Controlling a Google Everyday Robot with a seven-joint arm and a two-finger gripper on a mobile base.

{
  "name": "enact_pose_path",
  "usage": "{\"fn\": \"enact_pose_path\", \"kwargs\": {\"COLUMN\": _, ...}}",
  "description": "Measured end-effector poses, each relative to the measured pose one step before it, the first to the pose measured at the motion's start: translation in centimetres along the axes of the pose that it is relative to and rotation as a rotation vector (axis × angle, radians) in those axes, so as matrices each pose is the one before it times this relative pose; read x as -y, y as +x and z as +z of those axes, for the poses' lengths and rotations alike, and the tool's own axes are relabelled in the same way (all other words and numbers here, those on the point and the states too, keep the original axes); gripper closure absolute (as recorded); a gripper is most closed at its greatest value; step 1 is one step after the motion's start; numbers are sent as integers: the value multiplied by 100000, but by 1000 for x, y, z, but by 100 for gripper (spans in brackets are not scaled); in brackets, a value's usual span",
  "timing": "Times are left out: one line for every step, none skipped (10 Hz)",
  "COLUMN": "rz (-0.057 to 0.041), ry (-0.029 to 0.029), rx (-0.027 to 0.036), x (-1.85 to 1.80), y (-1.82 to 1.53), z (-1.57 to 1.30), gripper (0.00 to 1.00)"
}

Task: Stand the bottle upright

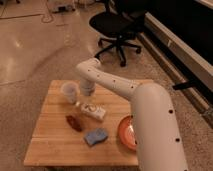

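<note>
The bottle [93, 111] lies on its side near the middle of the counter [47, 150], well in from every edge. It is a pale, squat thing with a darker patch on its label. Its length runs on a slant, one end pointing back and left, the other forward and right. Bare wood lies just in front of it and to its right. My gripper [87, 89] hangs just behind and above the bottle's back-left end, and I cannot tell whether it touches the bottle, but its jaws are wide open. A clear cup [70, 92] stands upright just left of the gripper, near the bottle's back end. In front and to the left lies a small brown thing [75, 122], close to the bottle but apart from it. A blue sponge [96, 136] sits nearer the front edge. My arm [131, 95] crosses the right side of the counter and hides part of an orange bowl [125, 134] there. The left side and the front-left corner are open wood. Beyond the back edge is bare floor [30, 45], with a black office chair [117, 25] standing well apart.
</note>
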Motion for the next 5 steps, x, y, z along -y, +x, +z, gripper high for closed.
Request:
{"fn": "enact_pose_path", "kwargs": {"rz": 683, "ry": -734, "rx": -813, "x": -69, "y": -587, "z": 85, "gripper": 20}}
{"fn": "enact_pose_path", "kwargs": {"rz": 377, "ry": -687, "rx": -780, "x": 19, "y": -579, "z": -57, "gripper": 20}}
{"fn": "enact_pose_path", "kwargs": {"rz": 1196, "ry": -1383, "rx": -1580, "x": -278, "y": -202, "z": -61, "gripper": 20}}
{"fn": "enact_pose_path", "kwargs": {"rz": 788, "ry": -1400, "rx": -1121, "x": -178, "y": -123, "z": 154, "gripper": 20}}
{"fn": "enact_pose_path", "kwargs": {"rz": 1845, "ry": -1900, "rx": -267, "x": -19, "y": -168, "z": 651, "gripper": 20}}
